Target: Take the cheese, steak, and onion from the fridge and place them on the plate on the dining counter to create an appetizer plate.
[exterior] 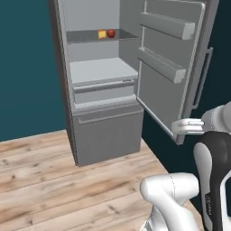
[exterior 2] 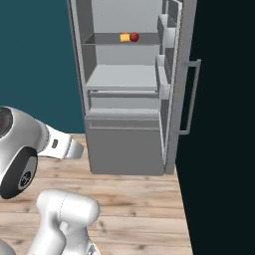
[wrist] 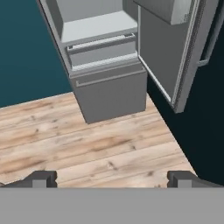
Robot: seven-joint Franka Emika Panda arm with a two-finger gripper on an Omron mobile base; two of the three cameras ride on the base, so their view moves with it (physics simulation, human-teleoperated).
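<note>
The grey fridge stands open ahead of me. On its upper shelf a yellow cheese wedge lies just left of the round dark-red onion, the two nearly touching. My gripper is open and empty, well back from the fridge above the wooden floor, facing its lower drawers. Both dark fingertips stand far apart in the hand view. The steak, the plate and the dining counter are out of view.
The fridge door is swung out to the right, its shelf bins facing inward. A pale middle shelf sits above two drawers. A teal wall lies to the left and wooden floor in front.
</note>
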